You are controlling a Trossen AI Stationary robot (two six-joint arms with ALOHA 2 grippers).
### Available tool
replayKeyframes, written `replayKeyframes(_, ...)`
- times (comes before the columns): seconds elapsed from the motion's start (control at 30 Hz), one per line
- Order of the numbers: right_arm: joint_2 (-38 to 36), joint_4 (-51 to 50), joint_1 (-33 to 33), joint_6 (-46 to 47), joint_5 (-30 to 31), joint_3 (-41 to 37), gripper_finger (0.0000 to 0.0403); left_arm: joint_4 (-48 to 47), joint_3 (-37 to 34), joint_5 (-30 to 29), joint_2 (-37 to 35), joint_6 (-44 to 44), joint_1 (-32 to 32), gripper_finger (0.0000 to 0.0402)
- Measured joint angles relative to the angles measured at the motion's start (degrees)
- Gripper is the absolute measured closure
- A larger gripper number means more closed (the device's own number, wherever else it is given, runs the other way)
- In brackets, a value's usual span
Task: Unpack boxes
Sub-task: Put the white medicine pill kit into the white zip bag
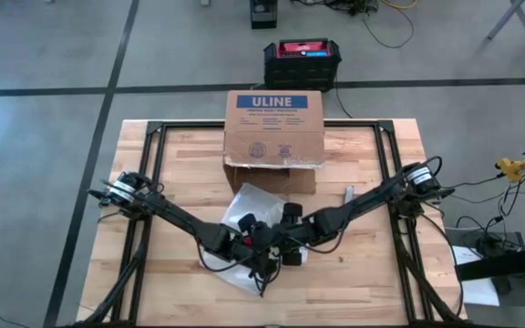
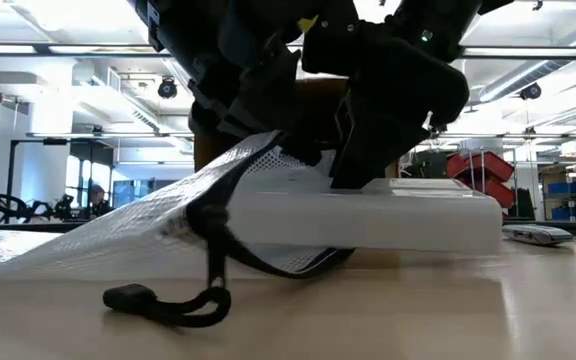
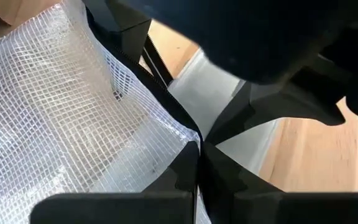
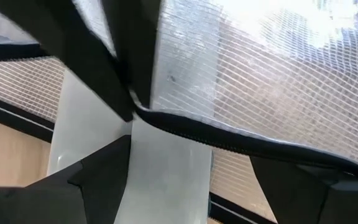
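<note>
The ULINE cardboard box (image 1: 274, 128) stands open at the worktop's (image 1: 372, 273) upper centre, stiff, light, best held by a flap, while left jaws (image 3: 199, 163) pinch the mesh bag's (image 1: 249, 205) zipper edge and right jaws (image 4: 191, 168) gape around a white slab (image 2: 368, 215).

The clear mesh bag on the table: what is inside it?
Inside the clear mesh bag lies a flat white box, sticking out of the bag's zippered opening. That opening is covered by both grippers, so any other contents cannot be seen.
</note>
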Motion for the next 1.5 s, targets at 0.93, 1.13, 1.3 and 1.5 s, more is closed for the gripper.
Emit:
replayKeyframes(0.93,-3.3,4.1,2.1,-3.3,2.4,0.0,0.0114,5.7,-7.2,-2.5,-5.2,2.1,-1.9,0.0401)
replayKeyframes(1.13,-8.7,0.3,2.9,-4.3,2.6,-0.1,0.0123,11.0,-10.4,-0.9,-5.2,0.8,-2.2,0.0401)
replayKeyframes(1.3,-14.2,-9.0,8.0,-4.2,-3.8,-0.1,0.0130,12.7,-10.5,0.1,-5.2,0.8,-2.4,0.0401)
replayKeyframes(1.5,-13.3,-12.1,18.5,4.9,-7.1,-1.4,0.0166,13.7,-10.5,0.1,-5.2,0.8,-2.5,0.0401)
